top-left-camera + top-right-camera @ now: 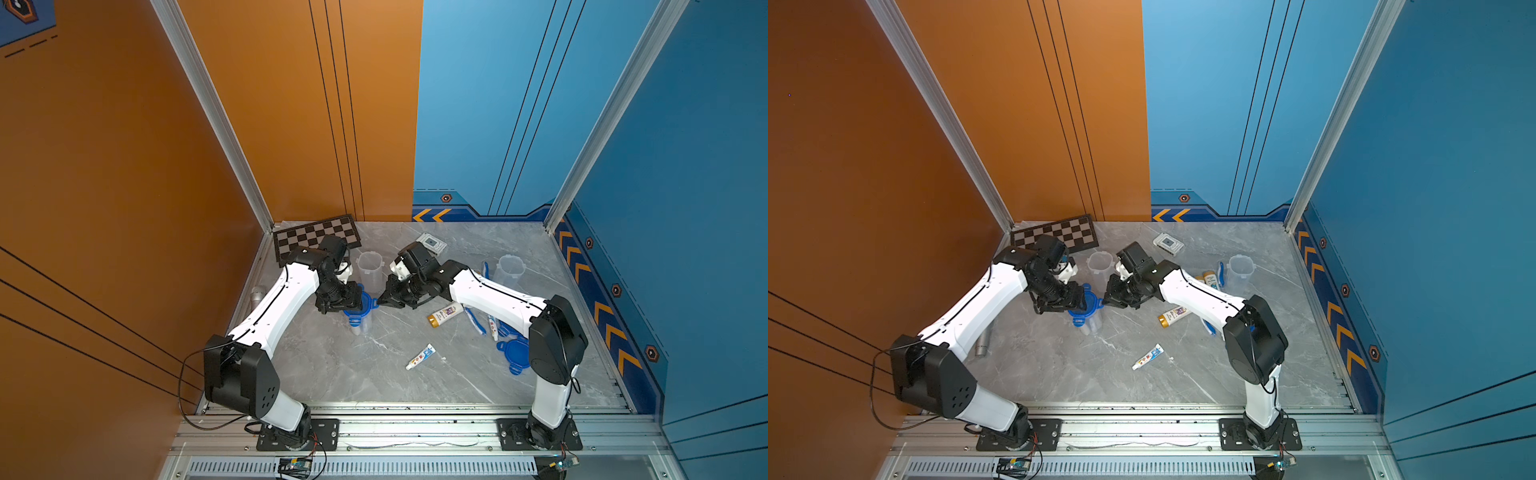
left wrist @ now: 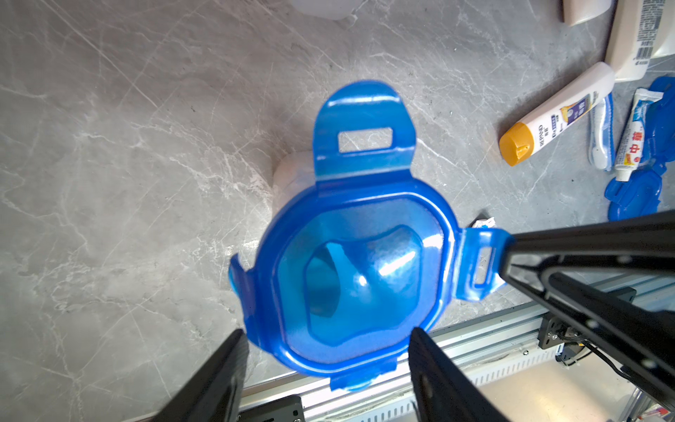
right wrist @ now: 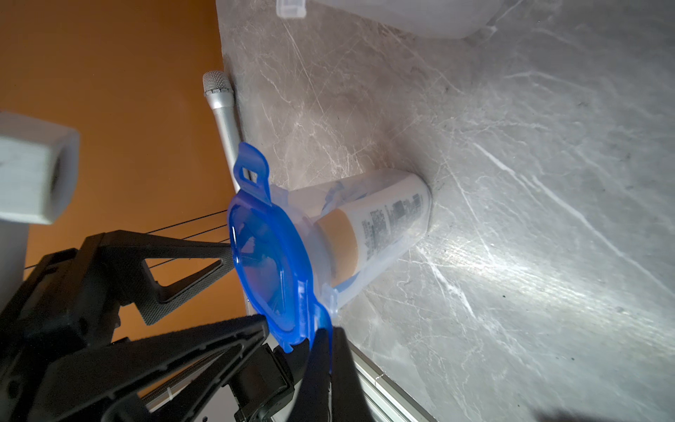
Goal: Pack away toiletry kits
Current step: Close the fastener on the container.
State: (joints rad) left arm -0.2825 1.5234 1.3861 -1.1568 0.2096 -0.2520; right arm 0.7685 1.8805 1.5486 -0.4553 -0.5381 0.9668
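Currently the lidded cup (image 1: 365, 326) is stood upright on the table (image 1: 374, 374), left of centre, with a bottle (image 3: 383, 215) inside. Its blue lid (image 2: 350, 277) has the part-open left gripper (image 2: 327, 336) at its rim; a side tab (image 2: 478, 263) is pressed by the closed right gripper (image 1: 380, 302) — with too hard a sideways push, the cup could be tipped or the lid unseated.

One clear cup (image 1: 365, 327) stands at centre in a top view.
A blue lid (image 2: 359, 277) sits on it; bottle (image 1: 445, 314) and tube (image 1: 420, 357) lie to its right.
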